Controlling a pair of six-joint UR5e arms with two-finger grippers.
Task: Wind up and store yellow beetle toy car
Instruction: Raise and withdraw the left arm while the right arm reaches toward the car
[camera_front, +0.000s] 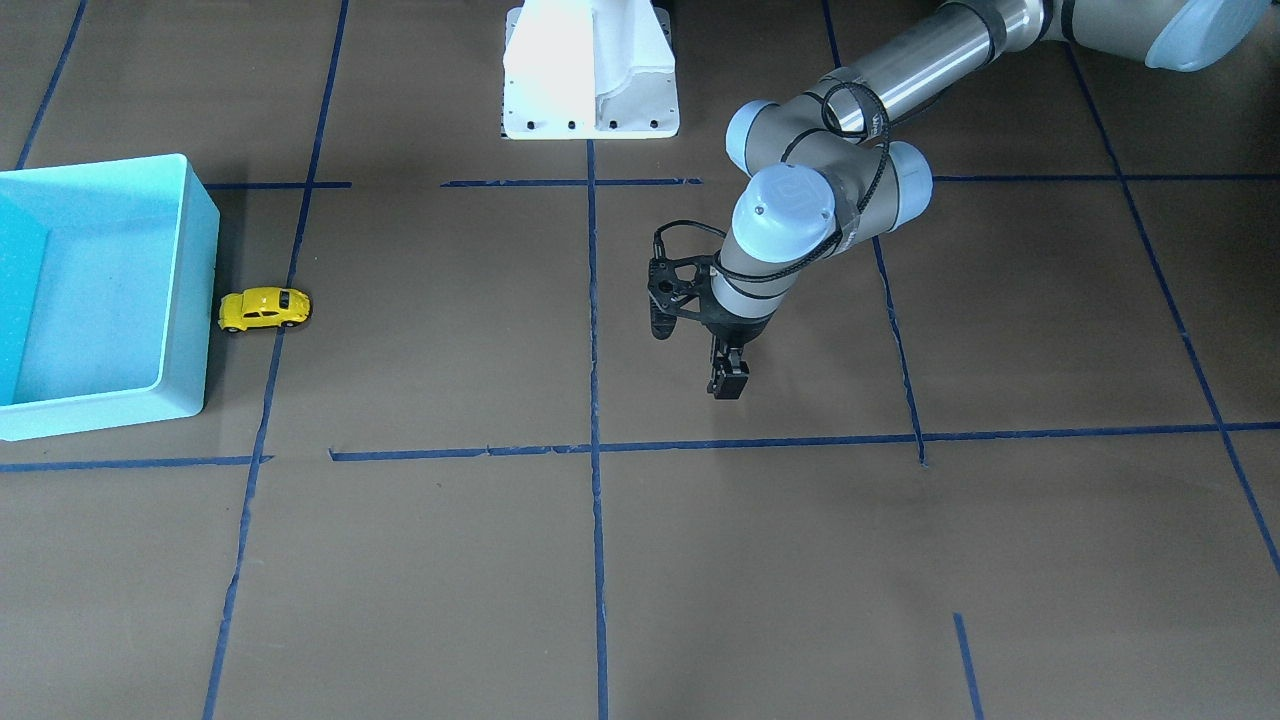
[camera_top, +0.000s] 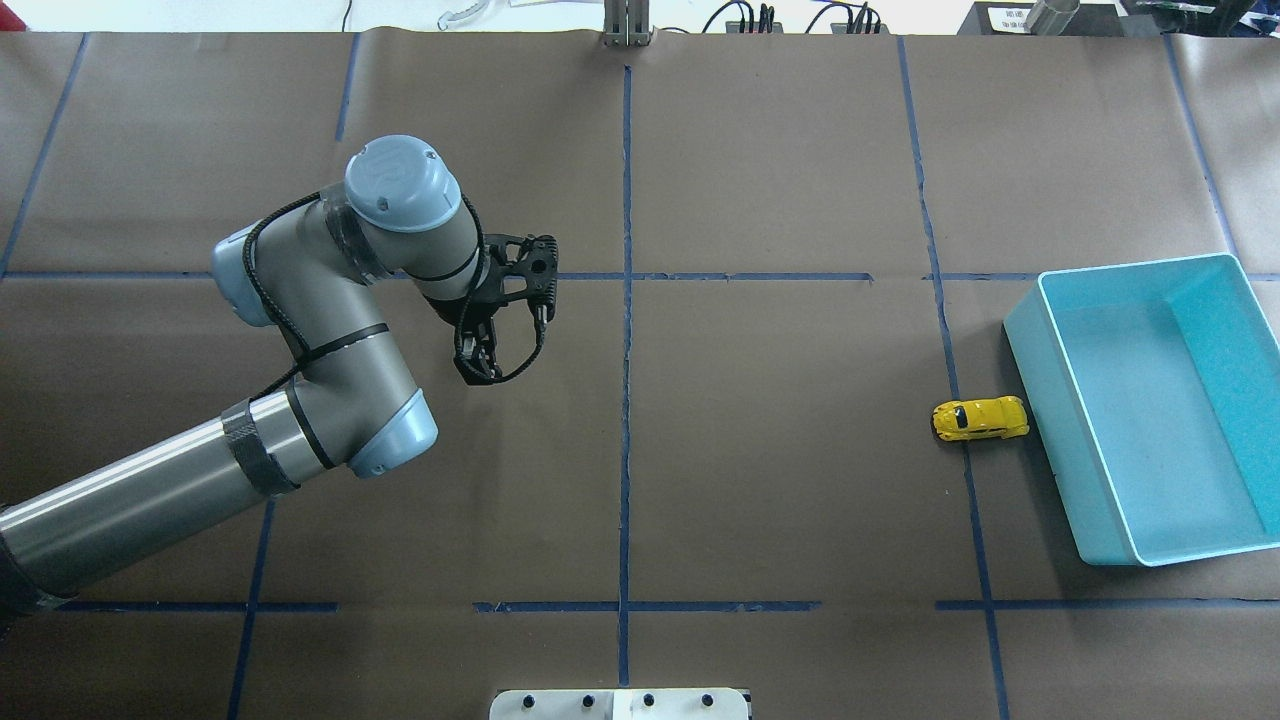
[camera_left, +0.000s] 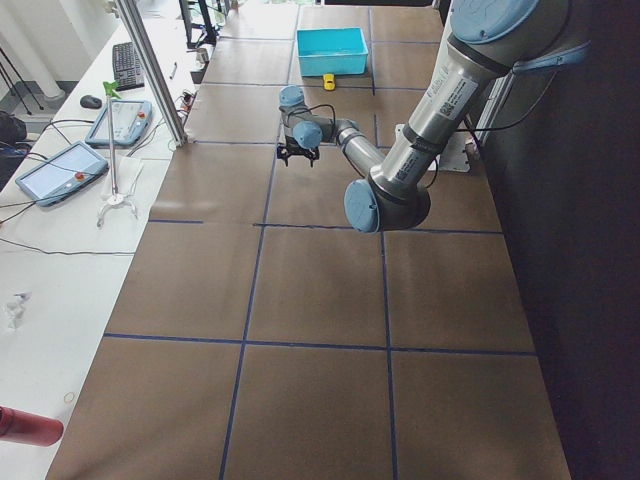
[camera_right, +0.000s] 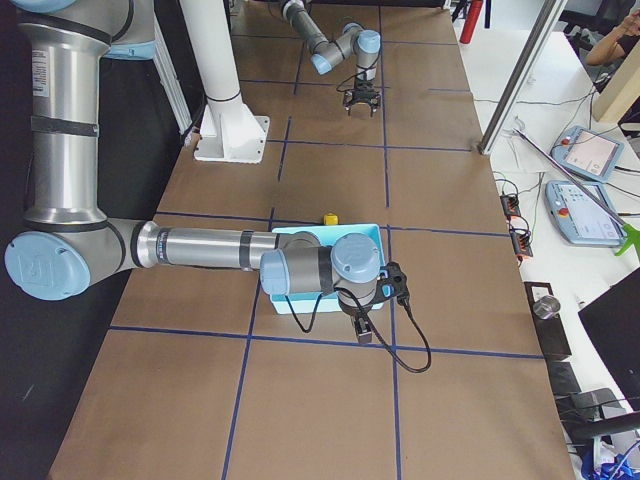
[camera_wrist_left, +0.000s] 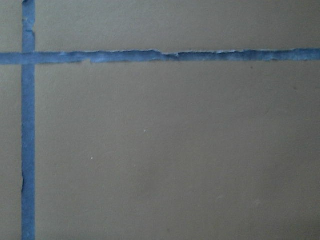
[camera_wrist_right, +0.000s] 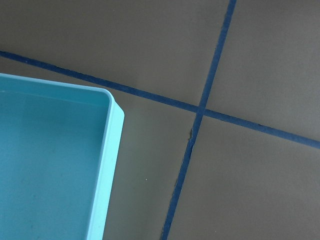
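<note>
- Right arm (camera_right: 200, 248), large in the right-end view, lies level and low over the table (camera_top: 780, 450) with its wrist turned down. The right gripper (camera_right: 362, 330) hangs by the right end of the light blue bin (camera_top: 1045, 440). Its claw is open.
- Left arm (camera_top: 150, 500) comes in from the near left, elbow folded, wrist pointing straight down over bare paper left of the centre line.
- Left gripper (camera_top: 478, 372) holds nothing and hangs above the table. Its fingers are apart, so it is open.
- Yellow beetle toy car (camera_top: 980, 419) stands on its wheels at the table's right, across a blue tape line (camera_top: 980, 550). It sits outside the bin, one end tight against the bin's long left wall, well apart from the left gripper.
- Its body is bright yellow and rounded, with dark windows and small dark wheels. It looks tiny beside the bin.
</note>
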